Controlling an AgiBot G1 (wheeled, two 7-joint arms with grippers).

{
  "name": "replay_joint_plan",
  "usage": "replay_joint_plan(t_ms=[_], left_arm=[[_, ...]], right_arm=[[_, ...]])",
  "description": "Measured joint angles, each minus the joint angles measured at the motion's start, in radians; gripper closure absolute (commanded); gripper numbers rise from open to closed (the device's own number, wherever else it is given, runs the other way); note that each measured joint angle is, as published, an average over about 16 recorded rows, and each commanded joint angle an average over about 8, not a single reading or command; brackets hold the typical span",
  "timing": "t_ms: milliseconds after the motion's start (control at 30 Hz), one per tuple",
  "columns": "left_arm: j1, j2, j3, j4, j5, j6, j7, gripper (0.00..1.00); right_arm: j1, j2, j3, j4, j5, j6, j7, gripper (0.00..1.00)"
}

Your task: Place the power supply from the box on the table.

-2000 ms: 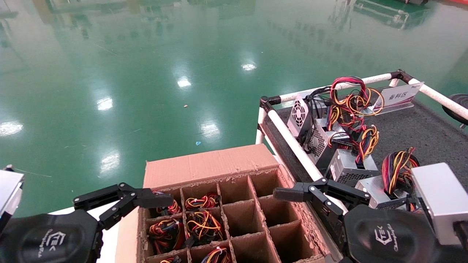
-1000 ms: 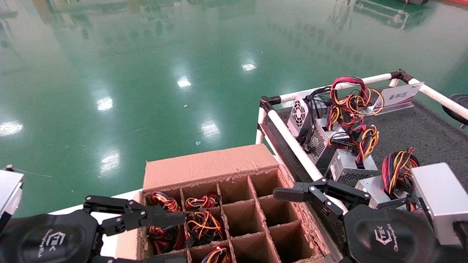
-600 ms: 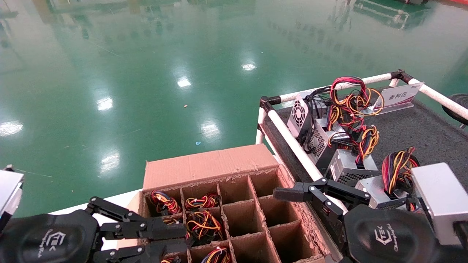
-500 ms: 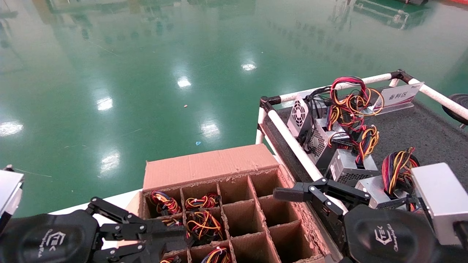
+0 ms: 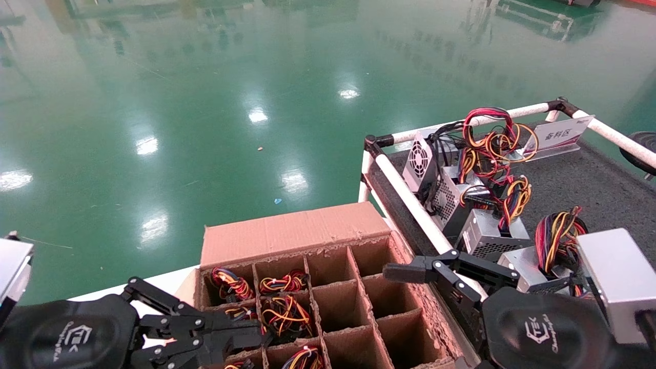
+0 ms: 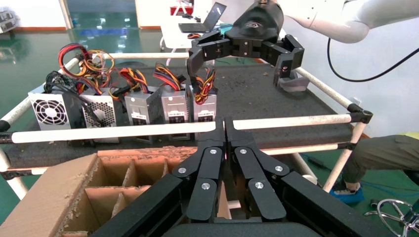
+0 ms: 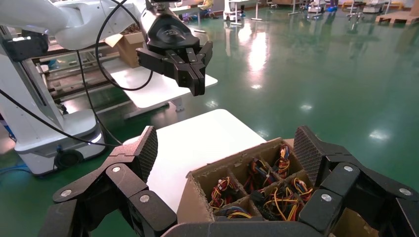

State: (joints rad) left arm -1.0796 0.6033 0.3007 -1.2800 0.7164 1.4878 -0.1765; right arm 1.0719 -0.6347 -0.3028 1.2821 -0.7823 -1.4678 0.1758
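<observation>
The box (image 5: 287, 233) stands at the bottom centre of the head view; its left cells hold power supplies topped by red, yellow and black wire bundles (image 5: 287, 315), and its right cells look empty. My left gripper (image 5: 259, 335) hangs over the left cells, shut with nothing between its fingers (image 6: 225, 126). In the right wrist view it hovers in the air, shut (image 7: 196, 88). The right gripper (image 7: 228, 150) is open wide at the box's right side, next to the table (image 5: 579, 184). Several silver power supplies (image 5: 482, 233) sit in a row on the table.
A white tube rail (image 5: 410, 202) runs between the box and the table top. A white label sign (image 5: 558, 134) stands at the table's far edge. The box rests on a white platform (image 7: 197, 143). A person's leg (image 6: 390, 153) shows beyond the table.
My left gripper stayed in place over the box's left cells and went from open to shut. The right arm has not moved.
</observation>
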Motion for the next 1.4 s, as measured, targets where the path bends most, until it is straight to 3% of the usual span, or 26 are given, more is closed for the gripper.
replay_joint_plan(t_ms=[267, 500, 1033, 1333, 1400], left_arm=[[0.000, 0.000, 0.000, 0.000, 0.000, 0.000, 0.000, 0.00], [0.000, 0.000, 0.001, 0.001, 0.000, 0.000, 0.000, 0.00], [-0.001, 0.000, 0.002, 0.001, -0.001, 0.000, 0.001, 0.00], [-0.001, -0.001, 0.002, 0.001, -0.001, 0.000, 0.001, 0.00], [-0.001, -0.001, 0.002, 0.001, -0.001, 0.000, 0.001, 0.00]], right_arm=[[0.006, -0.061, -0.055, -0.008, -0.143, 0.077, -0.040, 0.00], [0.026, -0.119, -0.099, -0.027, -0.277, 0.119, -0.157, 0.00], [0.139, -0.282, -0.172, -0.240, -0.466, 0.064, -0.612, 0.00], [0.208, -0.375, -0.210, -0.359, -0.529, 0.051, -0.749, 0.00], [0.221, -0.392, -0.215, -0.378, -0.536, 0.050, -0.763, 0.09]])
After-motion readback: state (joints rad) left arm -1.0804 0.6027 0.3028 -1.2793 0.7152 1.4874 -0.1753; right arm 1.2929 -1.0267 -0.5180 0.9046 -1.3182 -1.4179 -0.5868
